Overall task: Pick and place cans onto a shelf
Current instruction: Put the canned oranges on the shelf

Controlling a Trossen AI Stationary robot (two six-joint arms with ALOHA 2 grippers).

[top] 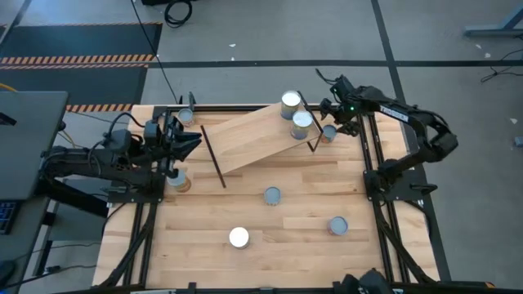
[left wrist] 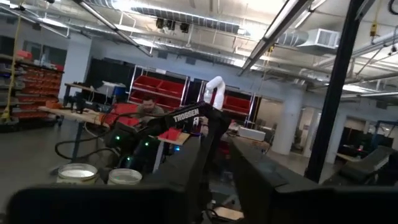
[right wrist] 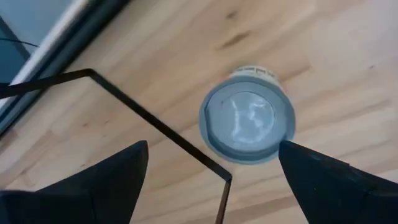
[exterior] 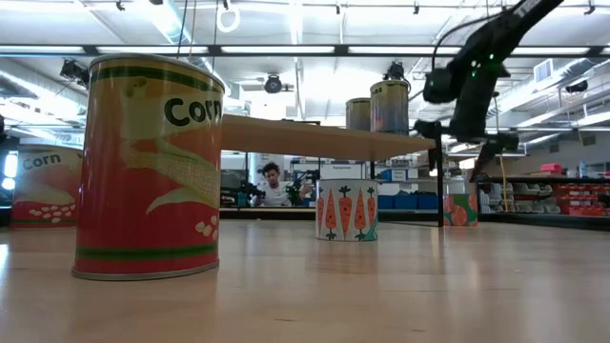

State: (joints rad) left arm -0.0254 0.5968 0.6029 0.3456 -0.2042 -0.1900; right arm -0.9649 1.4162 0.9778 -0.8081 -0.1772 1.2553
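Observation:
The shelf [top: 253, 135] is a light wood board on black rod legs, with two cans [top: 291, 102] [top: 301, 122] on its right end; both cans also show in the low view [exterior: 390, 105]. My right gripper [top: 331, 121] hovers open over a silver-topped can [right wrist: 247, 123] that stands on the table by the shelf's right leg [right wrist: 155, 127]. Its fingers [right wrist: 112, 177] stand on either side of the can and above it, touching nothing. The same can shows in the low view [exterior: 460, 205] under the gripper [exterior: 469, 143]. My left gripper [top: 194, 140] is partly open by the shelf's left end.
Loose cans stand on the table: one at the far left [top: 185, 117], one beside the left arm [top: 176, 178], one mid-table [top: 272, 195], one near right [top: 337, 225] and a white-topped one near the front [top: 239, 237]. A person sits in the room beyond [exterior: 272, 181].

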